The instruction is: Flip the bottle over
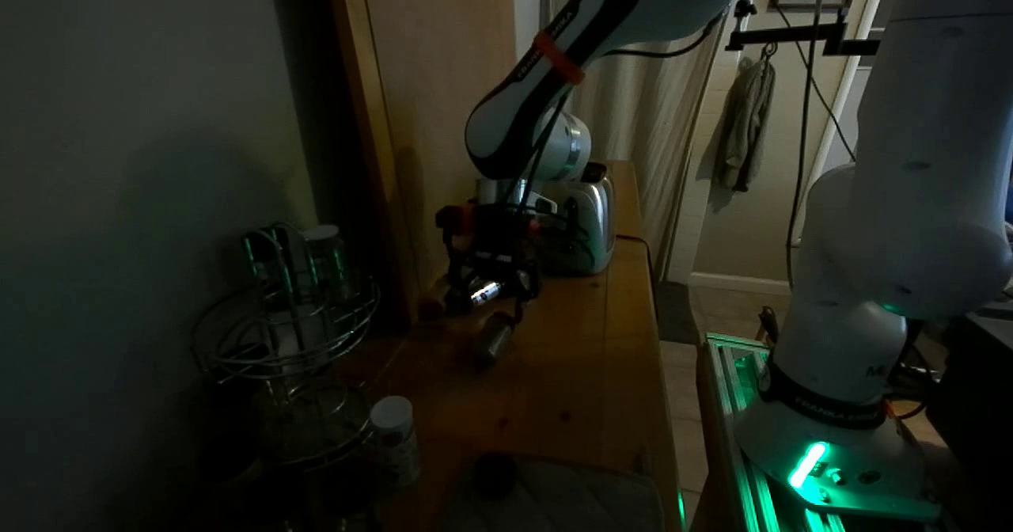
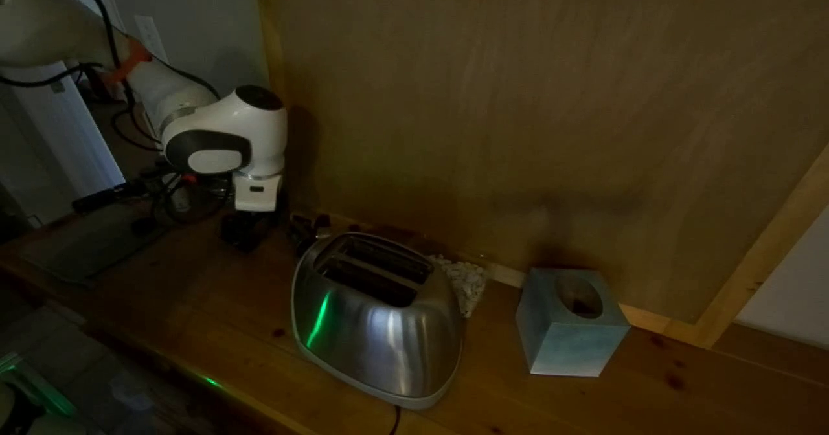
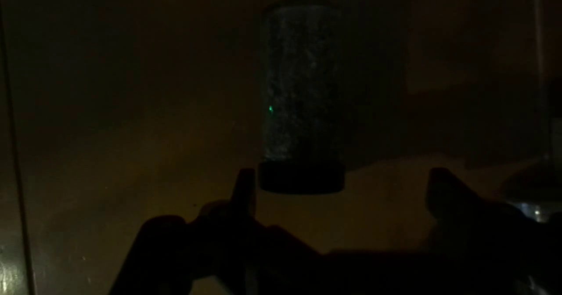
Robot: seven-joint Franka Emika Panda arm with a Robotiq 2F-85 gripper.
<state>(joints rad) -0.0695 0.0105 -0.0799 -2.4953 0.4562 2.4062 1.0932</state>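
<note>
Over the wooden counter, your Panda arm reaches out and folds down at the wrist, near the two-slot metal toaster. Your Robotiq gripper points downward, jaws spread wide, holding nothing. Just beneath it is the dark bottle, seemingly on its side, though the gloom leaves that unsure. You look to be lining up the grasp, the flip yet to come. The black cap sits close to one finger, so centre before closing, lifting and turning.
</note>
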